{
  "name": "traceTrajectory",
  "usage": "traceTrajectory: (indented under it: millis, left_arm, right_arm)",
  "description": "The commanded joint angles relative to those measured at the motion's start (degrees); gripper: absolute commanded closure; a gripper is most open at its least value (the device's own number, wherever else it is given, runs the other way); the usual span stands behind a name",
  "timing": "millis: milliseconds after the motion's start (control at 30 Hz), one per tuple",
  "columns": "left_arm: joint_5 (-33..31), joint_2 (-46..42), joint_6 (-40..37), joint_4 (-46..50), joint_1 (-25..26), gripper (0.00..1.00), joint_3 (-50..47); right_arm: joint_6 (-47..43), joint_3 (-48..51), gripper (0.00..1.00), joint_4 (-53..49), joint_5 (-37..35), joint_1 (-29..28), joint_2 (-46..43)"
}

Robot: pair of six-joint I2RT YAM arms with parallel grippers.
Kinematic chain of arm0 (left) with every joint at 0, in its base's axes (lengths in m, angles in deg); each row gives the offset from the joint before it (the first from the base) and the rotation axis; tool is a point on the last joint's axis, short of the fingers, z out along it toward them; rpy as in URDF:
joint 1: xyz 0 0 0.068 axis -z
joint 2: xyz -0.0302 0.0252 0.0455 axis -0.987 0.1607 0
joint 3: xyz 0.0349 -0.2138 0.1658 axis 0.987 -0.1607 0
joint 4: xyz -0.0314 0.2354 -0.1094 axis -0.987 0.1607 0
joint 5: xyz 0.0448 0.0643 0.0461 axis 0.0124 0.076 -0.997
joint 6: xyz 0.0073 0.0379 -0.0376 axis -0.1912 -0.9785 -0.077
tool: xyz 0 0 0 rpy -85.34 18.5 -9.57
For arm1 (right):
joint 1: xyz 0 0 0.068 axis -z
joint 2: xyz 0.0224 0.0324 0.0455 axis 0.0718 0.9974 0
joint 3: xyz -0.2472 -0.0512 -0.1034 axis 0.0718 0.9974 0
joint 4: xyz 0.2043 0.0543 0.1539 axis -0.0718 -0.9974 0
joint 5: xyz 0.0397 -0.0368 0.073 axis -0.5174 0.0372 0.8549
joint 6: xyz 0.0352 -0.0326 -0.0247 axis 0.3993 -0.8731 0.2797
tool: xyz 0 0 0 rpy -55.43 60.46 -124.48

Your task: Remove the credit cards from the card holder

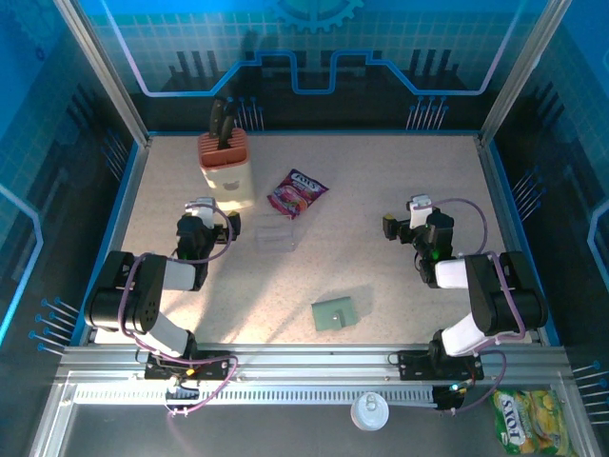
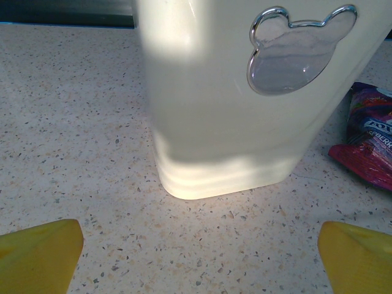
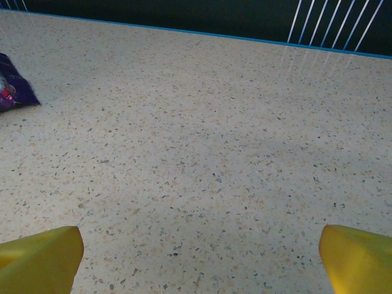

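The card holder [image 1: 335, 312] is a small grey-green wallet lying folded on the speckled table, near the front and between the two arms. The credit cards are hidden. My left gripper [image 1: 204, 204] sits far left of the wallet, just in front of the cream knife block. Its yellow fingertips [image 2: 38, 254] stand wide apart over bare table, so this gripper [image 2: 199, 260] is open and holds nothing. My right gripper [image 1: 411, 213] is to the wallet's upper right, also open [image 3: 199, 260], with yellow fingertips [image 3: 358, 260] apart over bare table.
A cream knife block [image 1: 228, 171] with a chrome bear badge [image 2: 297, 52] stands at the back left. A pink-purple snack packet [image 1: 297, 193] lies beside it, with a clear plastic tray [image 1: 279, 235] just in front. A yellow snack bag [image 1: 531, 424] and a white lid [image 1: 369, 411] lie off the table's front.
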Motion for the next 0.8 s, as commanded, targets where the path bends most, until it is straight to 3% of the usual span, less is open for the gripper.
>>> traceTrajectory:
  millis: [0,367,567,767]
  left_arm:
    - [0.4,-2.2,-0.6,1.2,-0.2,0.01,1.2]
    - [-1.9,-12.9,-0.2,18.9,0.8,0.01,6.2]
    - [-0.7,-18.4,4.9,32.4,0.8,0.01,12.2]
    - [-0.1,-22.4,10.7,49.7,0.0,0.01,19.9]
  right_arm:
    - [-1.3,-0.9,0.0,-0.9,-1.4,-1.2,-2.8]
    - [-4.0,-8.8,0.0,-21.5,-6.1,-6.3,-11.1]
    - [6.5,-17.8,0.0,-37.8,-7.2,-10.4,-11.7]
    - [17.3,-26.6,0.07,-49.6,-9.3,-17.3,-7.9]
